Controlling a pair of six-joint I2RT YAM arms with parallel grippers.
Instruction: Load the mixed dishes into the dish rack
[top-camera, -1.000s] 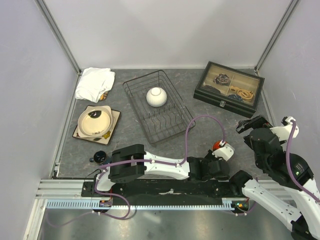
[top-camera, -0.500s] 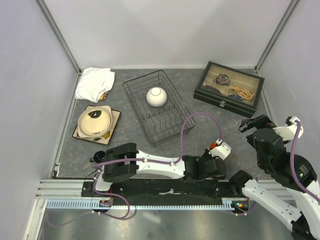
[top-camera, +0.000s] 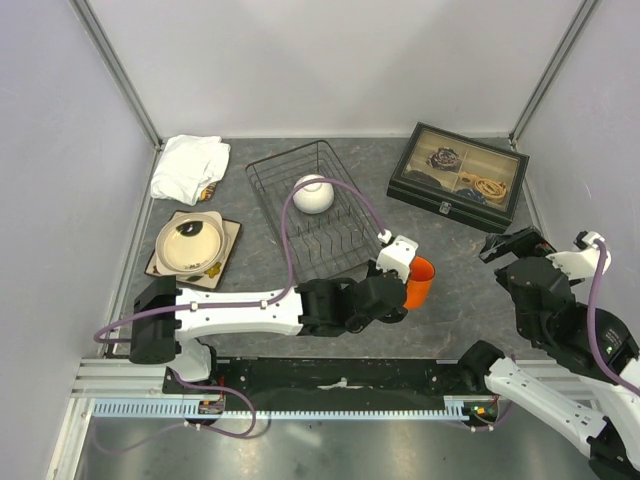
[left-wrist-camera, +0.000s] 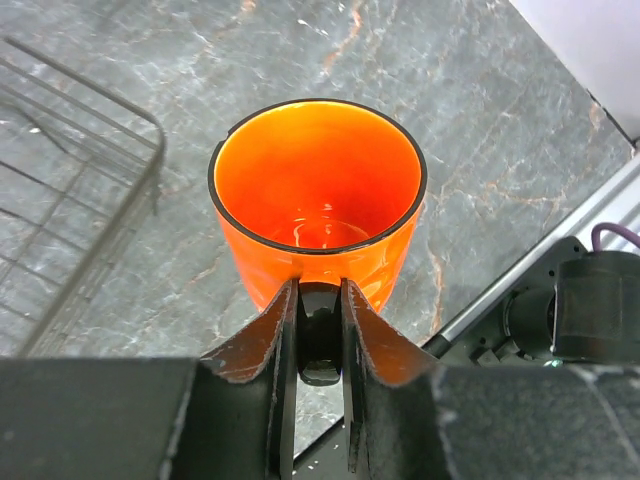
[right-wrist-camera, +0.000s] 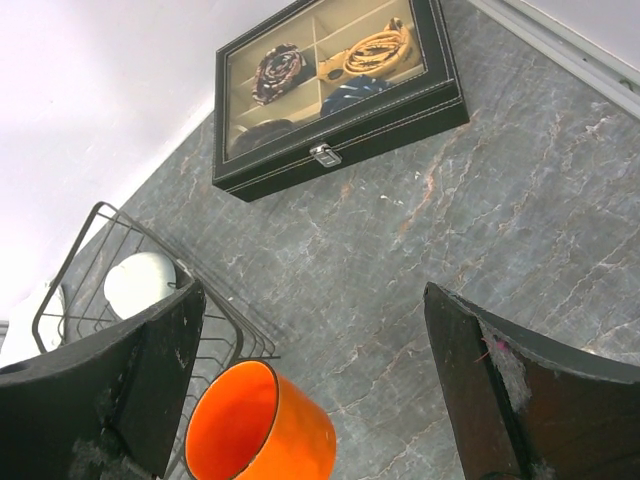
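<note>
the white bowl (top-camera: 313, 193) already sits inside the dish rack (top-camera: 268, 186), in the upper centre of the top view, so one of the four dishes looks loaded. the orange mug (top-camera: 421, 283) is in transit: the left gripper (left-wrist-camera: 318, 300) is clamped on its handle, holding it just right of the rack's lower right corner, near mid-frame (whether it hangs clear of the table cannot be told). the cream brown-rimmed plate (top-camera: 190, 243) lies on the square tan plate (top-camera: 232, 236) at the left of the frame, both yet to be loaded. the right gripper (right-wrist-camera: 310, 300) hovers at the right edge with its jaws wide apart, holding nothing. the table (top-camera: 450, 250) is dark grey marbled stone, enclosed by pale walls with metal corner posts; a white cloth (top-camera: 188, 165) lies upper left and a black glass-lidded box (top-camera: 458, 178) upper right.
</note>
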